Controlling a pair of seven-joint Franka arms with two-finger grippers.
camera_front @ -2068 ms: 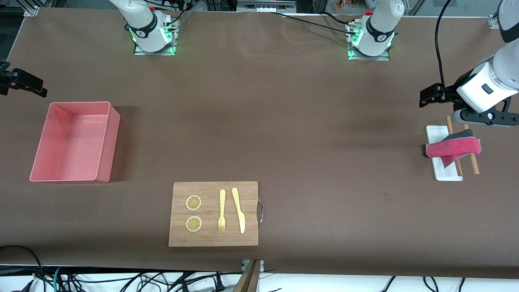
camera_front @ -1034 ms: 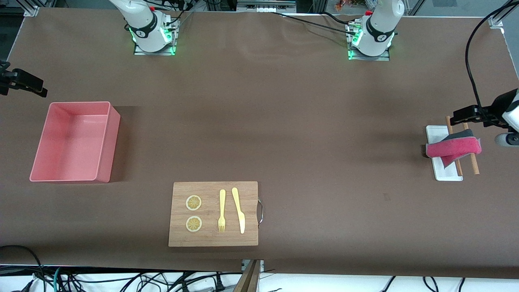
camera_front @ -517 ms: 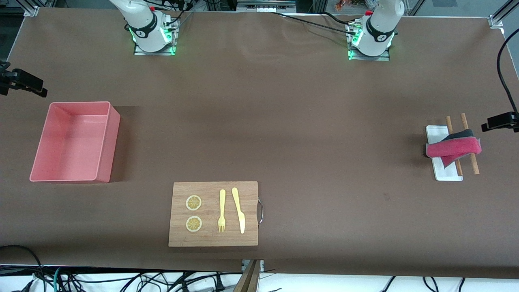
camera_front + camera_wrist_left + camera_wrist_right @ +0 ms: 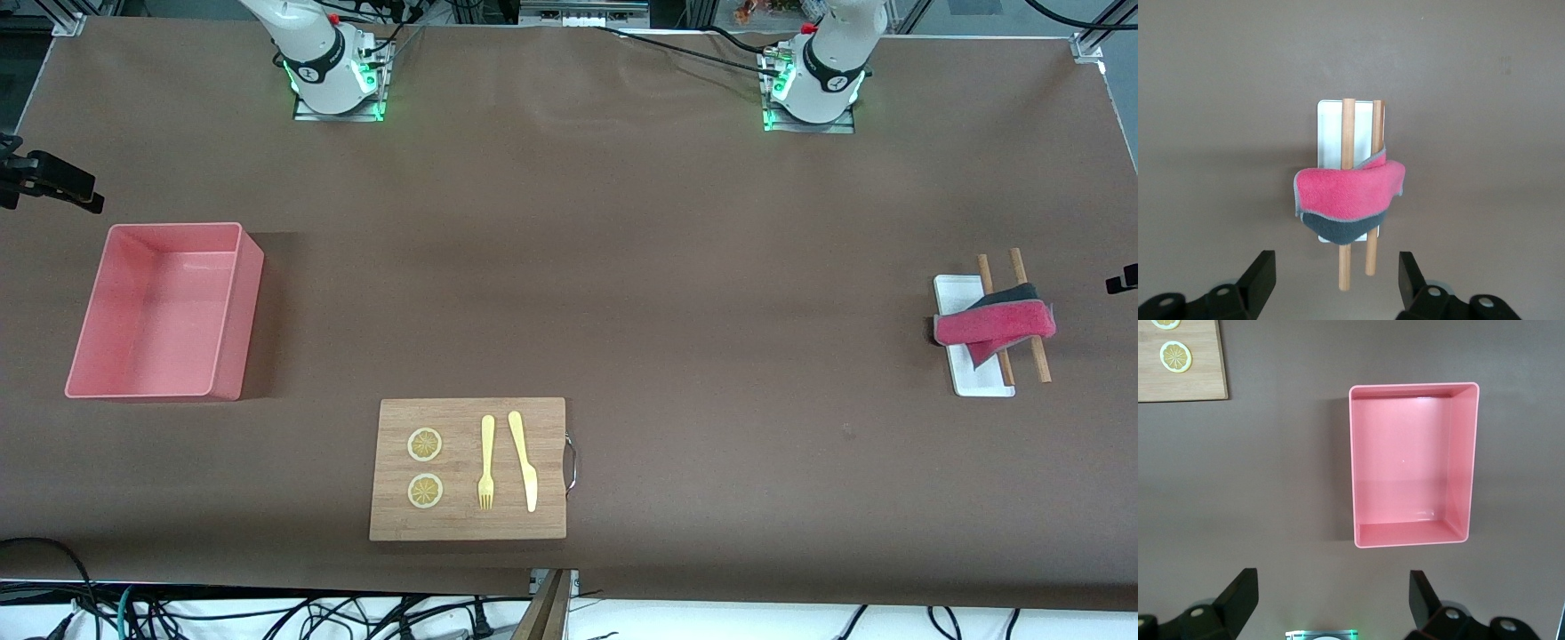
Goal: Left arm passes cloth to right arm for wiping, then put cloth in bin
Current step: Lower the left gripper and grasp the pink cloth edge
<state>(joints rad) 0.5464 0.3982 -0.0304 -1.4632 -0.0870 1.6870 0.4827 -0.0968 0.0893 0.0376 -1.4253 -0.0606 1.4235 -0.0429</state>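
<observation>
The cloth (image 4: 994, 326), pink on one face and dark grey on the other, is draped over two wooden sticks (image 4: 1038, 360) across a white tray (image 4: 978, 384) at the left arm's end of the table. The left wrist view looks down on the cloth (image 4: 1348, 190). My left gripper (image 4: 1335, 261) hangs open above the table just off the stick ends, holding nothing, and is almost out of the front view. The pink bin (image 4: 238, 311) sits empty at the right arm's end. My right gripper (image 4: 1333, 580) waits open, high above the bin (image 4: 1405, 473) and the table.
A wooden cutting board (image 4: 467, 526) with two lemon slices (image 4: 425, 467), a yellow fork (image 4: 486, 462) and a knife (image 4: 523, 458) lies near the table's front edge. Both arm bases stand along the edge farthest from the front camera.
The left arm has drawn away from above the tray toward its end of the table, nearly leaving the front view. The cloth, tray and right arm have not moved.
</observation>
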